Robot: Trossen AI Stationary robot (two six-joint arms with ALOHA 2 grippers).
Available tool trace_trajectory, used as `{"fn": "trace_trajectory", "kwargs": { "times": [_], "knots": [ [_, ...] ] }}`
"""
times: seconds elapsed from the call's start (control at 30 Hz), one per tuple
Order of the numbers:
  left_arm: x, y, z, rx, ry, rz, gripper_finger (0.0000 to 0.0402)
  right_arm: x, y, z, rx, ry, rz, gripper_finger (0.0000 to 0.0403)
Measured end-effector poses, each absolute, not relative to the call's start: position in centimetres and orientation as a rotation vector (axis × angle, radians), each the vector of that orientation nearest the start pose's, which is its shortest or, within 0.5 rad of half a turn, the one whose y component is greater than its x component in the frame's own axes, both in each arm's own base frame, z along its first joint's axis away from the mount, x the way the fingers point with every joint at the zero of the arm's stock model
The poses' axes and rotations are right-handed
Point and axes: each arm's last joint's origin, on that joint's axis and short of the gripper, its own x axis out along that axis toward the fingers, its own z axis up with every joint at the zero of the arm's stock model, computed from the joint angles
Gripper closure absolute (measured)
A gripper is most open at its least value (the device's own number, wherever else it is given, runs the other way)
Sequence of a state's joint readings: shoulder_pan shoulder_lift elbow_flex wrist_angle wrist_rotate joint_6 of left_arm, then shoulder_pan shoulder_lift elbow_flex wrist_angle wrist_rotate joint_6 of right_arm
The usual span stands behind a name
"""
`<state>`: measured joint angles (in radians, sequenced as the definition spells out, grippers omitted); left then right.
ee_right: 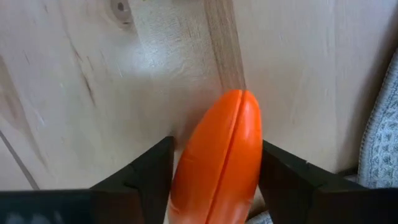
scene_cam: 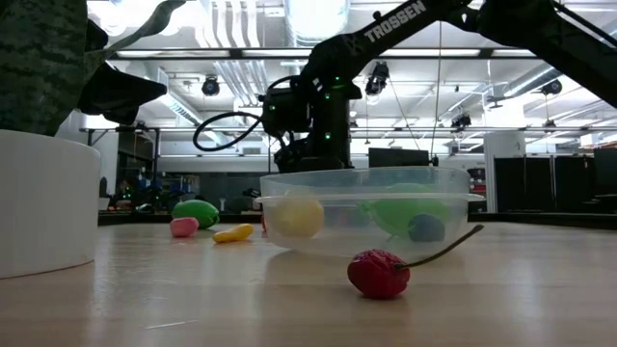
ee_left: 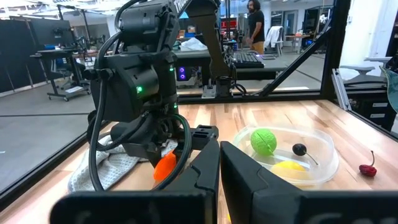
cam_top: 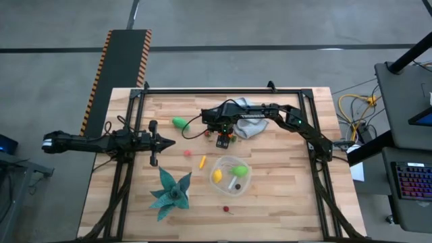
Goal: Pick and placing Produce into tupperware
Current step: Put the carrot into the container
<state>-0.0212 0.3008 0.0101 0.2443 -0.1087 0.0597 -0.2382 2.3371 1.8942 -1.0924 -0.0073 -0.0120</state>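
Note:
My right gripper (cam_top: 223, 140) reaches in from the table's right and points down beside the grey-blue cloth (cam_top: 250, 119), shut on an orange produce piece (ee_right: 219, 155). The clear round tupperware (cam_top: 231, 175) sits nearer the near edge and holds a yellow piece (cam_top: 217, 176), a green one (cam_top: 239, 170) and a small dark one (ee_left: 300, 149). On the wood lie a green piece (cam_top: 179, 122), a pink one (cam_top: 187, 153), a yellow-orange one (cam_top: 202, 161) and a red cherry (cam_top: 226, 208). My left gripper (cam_top: 166, 142) waits at the left, shut and holding nothing. My right gripper pinches the orange piece between its two fingers (ee_right: 149, 171), one on each long side (ee_right: 245, 134). The fingers come from above, pointing down, and lie across the piece. Whether the piece rests on the wood or hangs just clear of it, I cannot tell.
A teal spiky plant (cam_top: 170, 192) in a white pot (scene_cam: 43, 202) stands near the near-left corner. The cloth lies bunched behind the right gripper. A black frame (cam_top: 223, 90) runs along the table's edges. Bare wood shows between the right gripper and the tupperware.

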Motion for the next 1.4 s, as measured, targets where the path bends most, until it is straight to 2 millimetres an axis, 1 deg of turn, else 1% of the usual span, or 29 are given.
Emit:
{"fn": "trace_trajectory", "kwargs": {
  "times": [0.17,0.27,0.5,0.73,0.87,1.07,1.4],
  "knots": [
    [11.6,0.1,16.5,0.063,0.049,0.086,0.0402,44.0,-10.7,14.7,0.179,1.536,-0.175,0.0241],
    [11.6,0.1,16.5,0.063,0.049,0.086,0.0402,44.0,-10.7,14.9,0.176,1.545,-0.171,0.0253],
    [11.6,0.1,16.5,0.063,0.049,0.086,0.0402,43.9,-10.6,15.4,0.165,1.547,-0.161,0.0251],
    [11.6,0.1,16.5,0.063,0.048,0.086,0.0402,43.7,-10.0,16.9,0.151,1.52,-0.159,0.0255],
    [11.6,0.1,16.5,0.063,0.048,0.087,0.0402,43.6,-9.5,18.5,0.136,1.483,-0.153,0.0255],
    [11.6,0.1,16.5,0.063,0.048,0.087,0.0402,43.1,-8.5,21.7,0.123,1.405,-0.152,0.0256],
    [11.6,0.1,16.5,0.063,0.047,0.087,0.0402,41.7,-5.6,27.6,0.082,1.244,-0.118,0.0257]
  ]
}}
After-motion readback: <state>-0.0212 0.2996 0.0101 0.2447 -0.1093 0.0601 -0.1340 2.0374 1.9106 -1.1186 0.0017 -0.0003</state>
